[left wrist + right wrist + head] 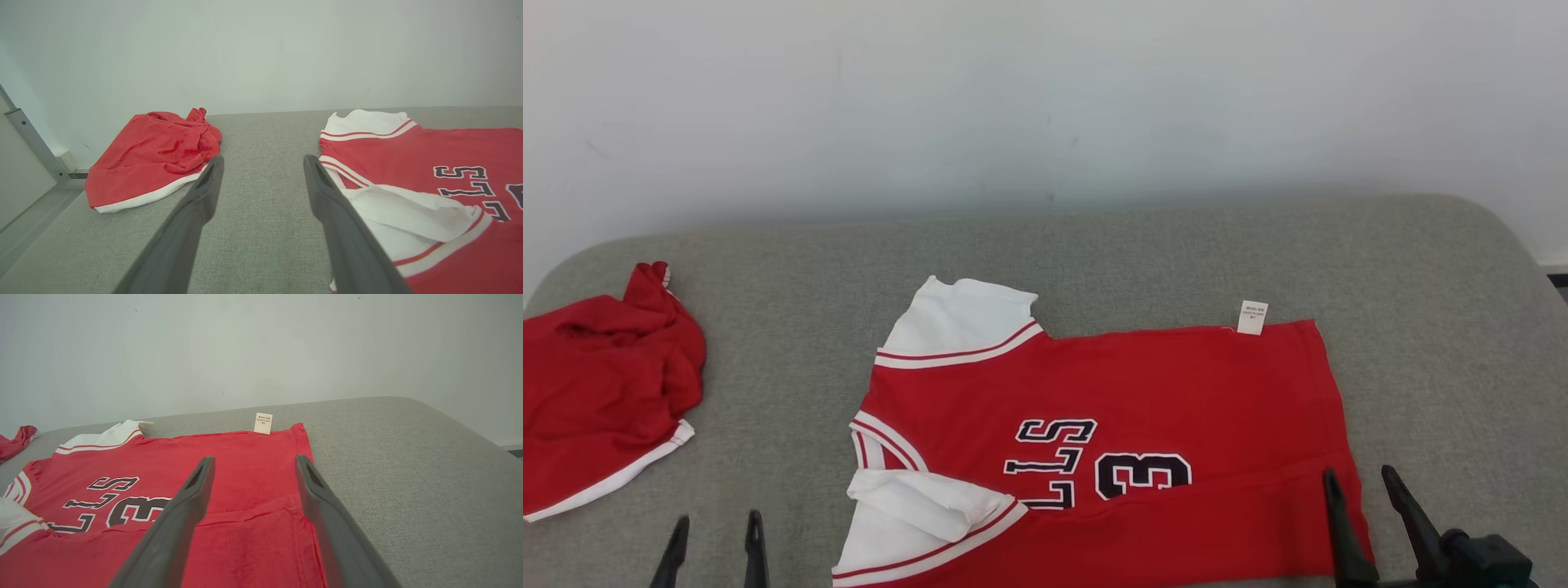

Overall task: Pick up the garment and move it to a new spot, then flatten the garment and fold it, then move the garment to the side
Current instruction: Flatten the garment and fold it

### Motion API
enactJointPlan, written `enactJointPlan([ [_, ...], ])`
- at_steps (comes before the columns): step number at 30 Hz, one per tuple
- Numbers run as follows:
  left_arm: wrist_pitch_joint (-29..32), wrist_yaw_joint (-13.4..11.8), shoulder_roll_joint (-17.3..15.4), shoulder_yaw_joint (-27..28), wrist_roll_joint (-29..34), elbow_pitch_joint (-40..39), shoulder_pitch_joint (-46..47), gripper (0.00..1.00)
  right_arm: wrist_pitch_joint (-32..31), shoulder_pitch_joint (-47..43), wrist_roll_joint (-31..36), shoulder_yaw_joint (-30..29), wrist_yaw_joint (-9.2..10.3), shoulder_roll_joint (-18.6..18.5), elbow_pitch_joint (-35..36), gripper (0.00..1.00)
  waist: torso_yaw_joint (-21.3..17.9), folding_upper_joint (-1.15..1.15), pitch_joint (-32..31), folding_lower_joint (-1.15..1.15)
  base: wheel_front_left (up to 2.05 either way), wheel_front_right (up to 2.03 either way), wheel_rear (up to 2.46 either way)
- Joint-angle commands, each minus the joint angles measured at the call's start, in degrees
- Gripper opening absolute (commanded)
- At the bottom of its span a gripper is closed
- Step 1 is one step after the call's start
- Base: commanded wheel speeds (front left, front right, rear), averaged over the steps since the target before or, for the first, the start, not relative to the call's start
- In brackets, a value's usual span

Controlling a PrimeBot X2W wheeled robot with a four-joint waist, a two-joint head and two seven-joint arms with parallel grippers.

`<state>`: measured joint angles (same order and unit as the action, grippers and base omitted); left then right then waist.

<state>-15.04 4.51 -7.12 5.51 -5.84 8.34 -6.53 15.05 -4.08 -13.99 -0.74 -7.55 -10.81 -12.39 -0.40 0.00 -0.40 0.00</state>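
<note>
The garment (pixel 1143 400) is a red jersey with white sleeves and dark lettering, lying spread on the grey padded table (pixel 1094 245), neck to the left, its near long edge folded over. It also appears as the garment (pixel 441 163) and the garment (pixel 229 457). A white label (pixel 1252 317) sticks out at its far hem. My left gripper (pixel 717 523) stands open over bare table, left of the near sleeve (pixel 915 510). My right gripper (pixel 1360 480) stands open above the garment's near right corner, nothing between its fingers.
A second red cloth with white trim (pixel 605 392) lies crumpled at the table's far left, also seen as the crumpled cloth (pixel 155 151). A pale wall (pixel 1045 98) runs close behind the table. Bare table (pixel 1445 343) stretches to the right of the jersey.
</note>
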Motion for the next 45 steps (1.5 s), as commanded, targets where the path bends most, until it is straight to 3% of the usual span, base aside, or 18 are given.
enactJointPlan([
  [1,-0.2,0.22,-0.46,0.06,0.21,0.4,1.77,1.0,0.13,1.38,-0.66,0.28,0.14,-0.29,-1.33,1.0,-0.83,0.0,0.93,0.0,0.0,0.0,0.0],
  [7,0.52,1.65,-3.77,-0.09,-2.31,4.08,12.04,1.0,-0.03,11.59,-3.27,2.49,0.14,-2.07,-8.06,1.0,-3.64,0.0,5.93,0.0,0.0,0.0,0.0],
  [16,5.76,2.96,-9.97,-5.16,-5.02,10.57,31.11,1.0,-3.1,28.79,-4.93,5.88,0.14,-3.92,-17.57,1.0,-7.89,0.0,13.81,0.0,0.0,0.0,0.0],
  [30,19.76,2.89,-20.17,-22.75,-19.09,22.71,56.57,1.0,-3.87,52.1,-7.59,14.05,0.14,-2.97,-33.44,1.0,-13.43,0.0,25.62,0.0,0.0,0.0,0.0],
  [36,23.76,2.9,-22.28,-27.39,-23.5,28.67,61.07,1.0,-2.73,56.44,-10.01,17.95,0.14,-2.1,-37.57,1.0,-14.82,0.0,27.81,0.0,0.0,0.0,0.0],
  [45,24.47,2.91,-22.35,-31.55,-27.91,35.21,63.22,1.0,-1.93,59.59,-13.74,24.91,0.14,-1.29,-40.97,1.0,-15.57,0.0,28.37,0.0,0.0,0.0,0.0],
])
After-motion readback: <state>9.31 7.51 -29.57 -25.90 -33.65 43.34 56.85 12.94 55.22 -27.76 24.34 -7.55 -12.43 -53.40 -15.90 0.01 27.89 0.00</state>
